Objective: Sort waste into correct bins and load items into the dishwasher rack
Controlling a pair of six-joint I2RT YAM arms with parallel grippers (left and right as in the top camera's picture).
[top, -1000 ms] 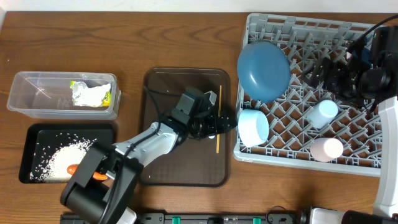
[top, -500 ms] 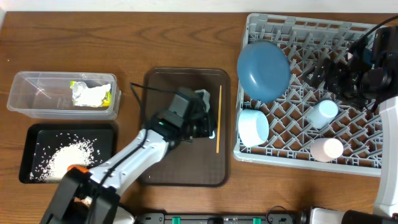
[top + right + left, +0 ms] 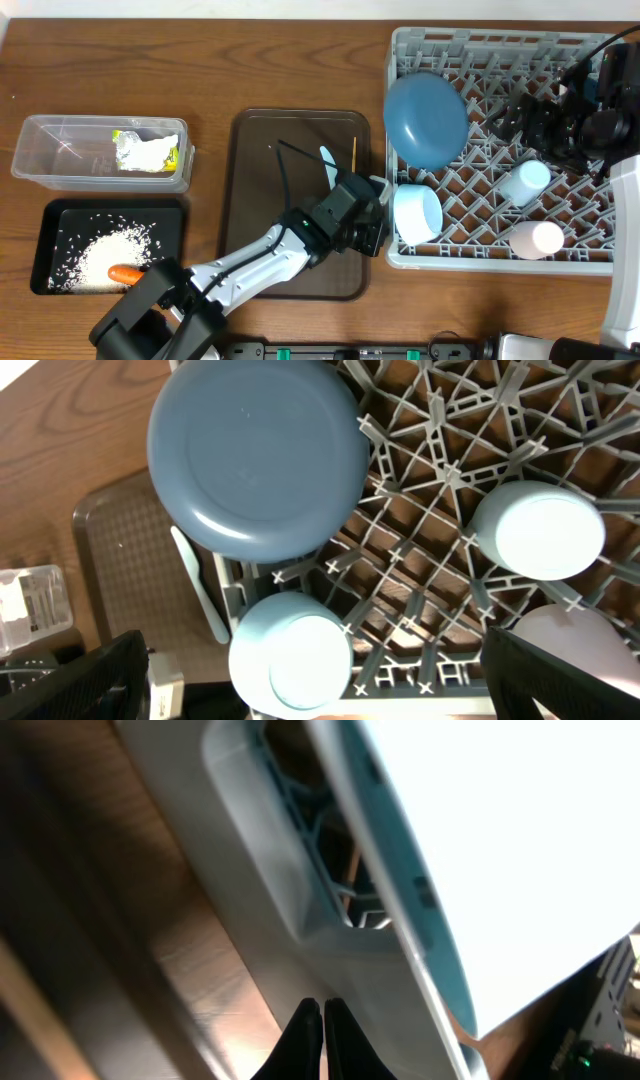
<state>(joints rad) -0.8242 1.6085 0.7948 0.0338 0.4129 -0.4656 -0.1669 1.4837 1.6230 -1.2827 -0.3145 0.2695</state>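
One round blue plate (image 3: 427, 112), tilted, in grey lattice rack (image 3: 490, 262).

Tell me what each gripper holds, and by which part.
Nothing visible: the left gripper is shut empty beside the dishwasher rack; the right gripper is open and empty.

The white-and-black left arm (image 3: 250, 262) reaches from 7 o'clock toward 2 o'clock across the desk, its left hand (image 3: 322, 1020) with black fingertips pressed together. The black right arm (image 3: 600, 110) sits at 3 o'clock, its right hand (image 3: 325, 685) with fingers spread wide.
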